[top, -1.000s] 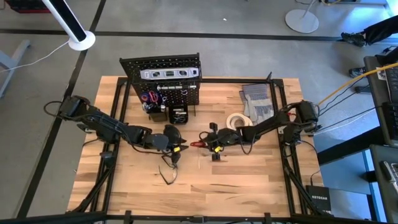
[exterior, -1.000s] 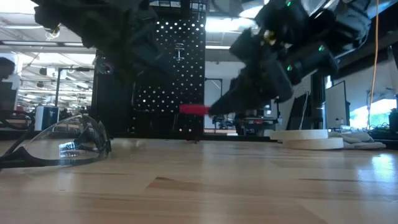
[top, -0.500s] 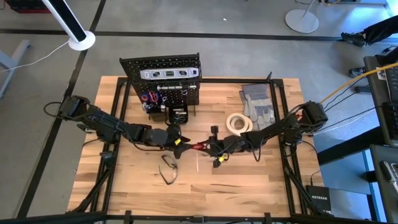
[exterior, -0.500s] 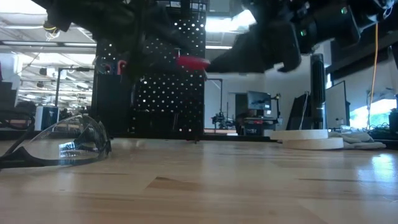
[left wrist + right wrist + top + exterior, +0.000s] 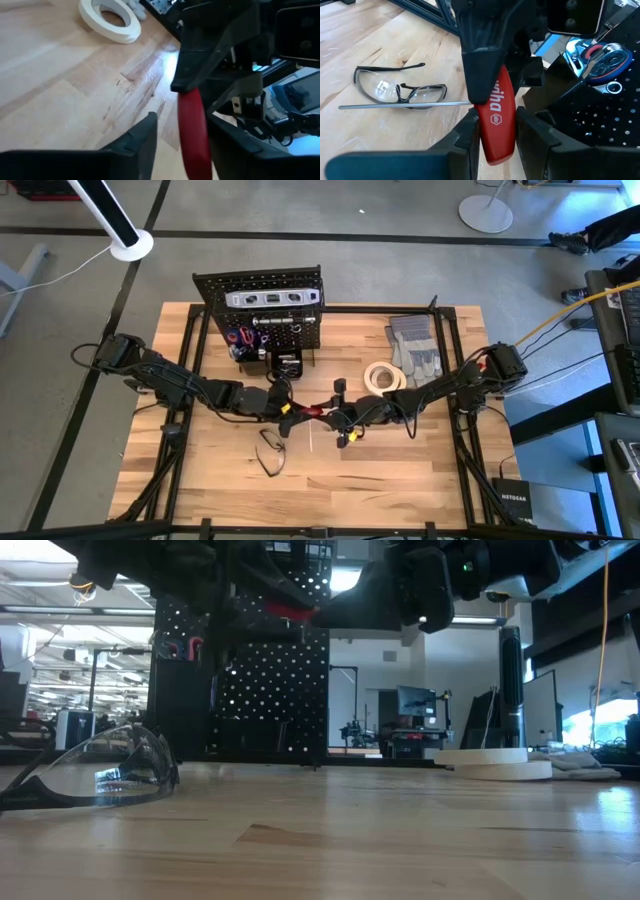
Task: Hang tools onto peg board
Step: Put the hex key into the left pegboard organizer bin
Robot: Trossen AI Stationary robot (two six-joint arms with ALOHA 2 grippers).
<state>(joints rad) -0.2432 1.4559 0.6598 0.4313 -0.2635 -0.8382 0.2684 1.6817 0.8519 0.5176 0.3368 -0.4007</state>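
Note:
A red-handled tool (image 5: 312,412) with white lettering hangs above the middle of the table, and the two grippers meet at it. My right gripper (image 5: 495,145) comes from the table's right and is shut on the handle (image 5: 290,612). My left gripper (image 5: 185,150) comes from the left, open. Its fingers stand on either side of the handle's other end, with a gap showing beside one finger (image 5: 147,137). The black peg board (image 5: 260,280) stands at the far edge, with a silver level (image 5: 272,298) on it. Safety glasses (image 5: 270,448) and a white tape roll (image 5: 383,377) lie on the table. My right gripper pinches the red handle (image 5: 496,122) between its two fingers (image 5: 465,137), near one end. The fingers reach in about level from the table's right and lie along the handle. The handle sticks out ahead of them toward the left gripper. The tool is lifted clear of the table.
Grey gloves (image 5: 415,345) lie at the far right by the tape roll (image 5: 110,17). The glasses (image 5: 400,90) lie just nearer than the grippers. Small bins (image 5: 285,363) stand at the peg board's foot. Bare wood (image 5: 400,470) lies toward the near edge.
My right gripper has risen with the red tool, from just above the table to the height of the peg board's upper part, and has rolled. My left gripper has turned toward the tool, and the handle's free end now lies between its fingers.

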